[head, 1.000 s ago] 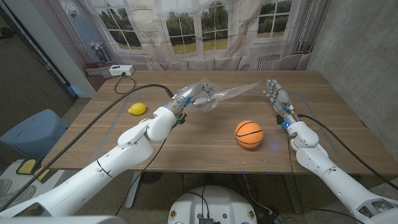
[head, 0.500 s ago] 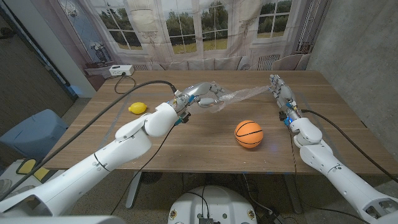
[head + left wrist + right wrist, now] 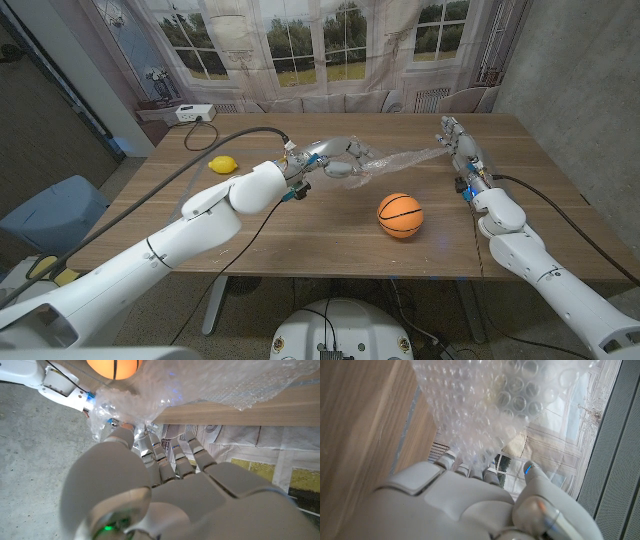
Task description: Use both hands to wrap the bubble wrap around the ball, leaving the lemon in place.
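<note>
- Both hands have carried the wrap (image 3: 395,160) slightly higher since a second ago; the left hand (image 3: 335,157) has shifted rightward in the frame, and the sheet now hangs as a stretched band between the two hands instead of a looser shape.
- Left hand, upper middle of the head view, grasps one bunched end of the wrap; the left wrist view shows its fingers (image 3: 160,455) closed into the crumpled plastic.
- Right hand (image 3: 458,145), upper right of the head view, grasps the other end; in the right wrist view the bubbled sheet (image 3: 485,405) spreads out from its fingertips (image 3: 455,462).
- Ball (image 3: 400,215) sits on the table (image 3: 300,230) just right of centre, below the stretched wrap and uncovered.
- Lemon (image 3: 223,165) lies at the table's left part, well apart from the ball and beside the left arm's black cable (image 3: 200,165).
</note>
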`<action>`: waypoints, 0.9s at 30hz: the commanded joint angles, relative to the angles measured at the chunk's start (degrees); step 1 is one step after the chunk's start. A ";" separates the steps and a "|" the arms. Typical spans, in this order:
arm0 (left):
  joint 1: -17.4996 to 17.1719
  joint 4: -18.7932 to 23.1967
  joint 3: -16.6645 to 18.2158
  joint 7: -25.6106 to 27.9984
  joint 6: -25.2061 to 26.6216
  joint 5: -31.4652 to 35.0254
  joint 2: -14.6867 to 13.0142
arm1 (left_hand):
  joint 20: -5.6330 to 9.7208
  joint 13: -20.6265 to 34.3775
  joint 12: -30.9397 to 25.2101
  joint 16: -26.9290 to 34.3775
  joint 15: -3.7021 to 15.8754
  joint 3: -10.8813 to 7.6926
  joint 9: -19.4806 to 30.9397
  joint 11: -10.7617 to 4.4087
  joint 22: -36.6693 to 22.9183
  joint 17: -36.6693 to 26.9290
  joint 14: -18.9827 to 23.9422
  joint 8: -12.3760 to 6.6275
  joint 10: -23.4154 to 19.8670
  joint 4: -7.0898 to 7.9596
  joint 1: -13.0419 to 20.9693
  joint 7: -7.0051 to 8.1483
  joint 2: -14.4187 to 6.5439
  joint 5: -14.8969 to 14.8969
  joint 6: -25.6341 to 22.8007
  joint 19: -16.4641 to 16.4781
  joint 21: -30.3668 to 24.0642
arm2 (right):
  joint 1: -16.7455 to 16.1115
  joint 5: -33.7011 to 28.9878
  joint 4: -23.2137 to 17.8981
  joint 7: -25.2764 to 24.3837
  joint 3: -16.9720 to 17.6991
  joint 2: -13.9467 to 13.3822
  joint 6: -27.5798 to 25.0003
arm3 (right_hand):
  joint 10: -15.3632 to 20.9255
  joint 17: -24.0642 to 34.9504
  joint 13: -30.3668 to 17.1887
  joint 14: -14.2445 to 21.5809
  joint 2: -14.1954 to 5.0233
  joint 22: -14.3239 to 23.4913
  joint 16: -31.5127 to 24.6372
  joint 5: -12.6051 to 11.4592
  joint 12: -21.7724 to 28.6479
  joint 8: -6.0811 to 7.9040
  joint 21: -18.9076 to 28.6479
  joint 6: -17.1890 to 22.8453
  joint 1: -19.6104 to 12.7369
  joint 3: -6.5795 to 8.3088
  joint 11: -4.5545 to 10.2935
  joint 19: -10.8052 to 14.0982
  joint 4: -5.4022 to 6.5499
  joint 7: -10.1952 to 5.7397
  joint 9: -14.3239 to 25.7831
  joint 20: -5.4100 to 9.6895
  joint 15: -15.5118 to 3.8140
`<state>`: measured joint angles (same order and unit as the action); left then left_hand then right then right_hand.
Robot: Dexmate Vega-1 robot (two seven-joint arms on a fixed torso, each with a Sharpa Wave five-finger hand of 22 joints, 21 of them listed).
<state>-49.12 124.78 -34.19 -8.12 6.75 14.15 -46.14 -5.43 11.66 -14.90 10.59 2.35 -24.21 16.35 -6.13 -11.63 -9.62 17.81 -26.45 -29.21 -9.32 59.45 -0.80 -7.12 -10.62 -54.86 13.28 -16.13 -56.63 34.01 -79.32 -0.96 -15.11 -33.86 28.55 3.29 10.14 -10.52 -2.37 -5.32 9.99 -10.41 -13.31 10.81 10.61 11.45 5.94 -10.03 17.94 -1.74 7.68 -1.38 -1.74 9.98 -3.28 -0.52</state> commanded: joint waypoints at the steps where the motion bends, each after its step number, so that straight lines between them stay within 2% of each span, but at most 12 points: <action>1: 1.53 1.79 -0.93 -5.04 -0.90 -3.59 -1.33 | 0.12 0.28 0.14 -0.09 2.61 0.19 0.03 -0.10 -0.05 -0.10 -0.56 -0.23 -0.25 -0.02 0.59 0.23 -0.04 -0.24 -0.83 -0.41 0.06 | -3.14 -0.35 -2.66 -1.84 1.57 -0.37 1.95 | 0.40 0.09 -0.17 0.26 0.48 0.30 -0.38 -0.26 0.26 0.14 0.21 0.42 -0.24 0.05 0.19 0.32 -0.46 0.03 0.34 -0.18 -0.06; 13: 2.69 4.17 -1.88 -8.54 0.91 -3.37 -2.74 | -0.05 0.30 0.26 -0.12 2.70 0.54 -0.23 -0.13 -0.05 -0.03 -0.65 -0.59 -0.65 -0.28 0.98 -0.01 0.33 -0.42 -2.44 -0.60 0.10 | -5.08 -0.40 -3.46 -2.42 2.48 0.08 3.61 | 0.49 0.09 -0.17 0.43 0.53 0.30 -0.42 -0.23 0.29 0.12 0.23 0.38 -0.30 0.06 0.21 0.43 -0.61 0.05 0.34 -0.13 -0.11; 22: 6.03 6.19 -4.41 -15.34 5.80 -2.29 -3.67 | -0.55 0.26 0.33 -0.15 2.12 0.80 -0.56 0.01 -0.02 -0.01 -0.80 -0.55 -1.20 -0.59 1.48 -0.56 1.06 -0.81 -3.23 -0.90 0.23 | -5.41 -0.32 -3.08 -2.08 2.68 0.48 4.50 | 0.50 0.09 -0.17 0.53 0.51 0.30 -0.44 -0.22 0.29 0.06 0.27 0.23 -0.33 0.08 0.26 0.55 -0.69 0.01 0.35 -0.19 -0.04; 23: 6.46 6.28 -4.64 -16.21 6.34 -2.44 -3.71 | -0.59 0.27 0.48 -0.14 1.77 0.92 -0.64 0.05 -0.02 -0.02 -0.81 -0.17 -1.01 -0.51 1.47 -0.87 1.16 -0.91 -2.53 -0.97 0.26 | -5.43 -0.33 -3.08 -2.10 2.71 0.50 4.54 | 0.49 0.09 -0.16 0.54 0.51 0.30 -0.45 -0.21 0.28 0.05 0.27 0.21 -0.33 0.08 0.35 0.56 -0.69 -0.02 0.35 -0.20 -0.02; 26: 8.15 6.21 -5.52 -19.23 7.69 -3.02 -3.78 | -1.29 0.28 1.60 -0.26 0.50 2.28 -0.94 0.83 -0.01 -0.16 -1.74 1.48 1.12 0.38 -0.09 -0.50 2.05 -1.13 0.49 -1.75 0.58 | -5.47 -0.25 -3.04 -1.98 2.79 0.52 4.63 | 0.51 0.10 -0.16 0.61 0.49 0.30 -0.46 -0.21 0.29 0.06 0.28 0.22 -0.34 0.09 0.30 0.59 -0.72 -0.04 0.35 -0.20 0.00; 27: 8.72 6.11 -5.77 -20.21 8.03 -3.36 -3.79 | -1.73 0.31 1.89 -0.31 0.28 3.18 -1.08 0.70 0.01 -0.23 -2.39 2.69 1.62 0.83 -1.32 -0.50 2.66 -1.00 2.92 -2.28 0.82 | -5.48 -0.21 -3.04 -1.93 2.81 0.50 4.61 | 0.55 0.10 -0.16 0.61 0.50 0.30 -0.46 -0.21 0.31 0.05 0.28 0.20 -0.34 0.09 0.35 0.60 -0.73 -0.03 0.35 -0.23 0.05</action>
<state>-44.40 129.79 -37.56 -20.62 10.51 11.13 -49.23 -6.46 11.84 -13.52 10.37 2.32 -22.29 15.58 -5.59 -11.44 -9.63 16.31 -25.53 -28.62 -9.13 59.85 -1.08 -5.57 -11.56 -55.29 11.61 -15.67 -61.56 33.69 -82.36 -3.05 -12.67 -33.63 32.40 3.50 10.14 -10.52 -1.85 -5.08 9.99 -10.64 -13.31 10.81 10.60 11.45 5.94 -10.26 17.95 -1.53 7.89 -1.83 -1.74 9.97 -3.49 -0.43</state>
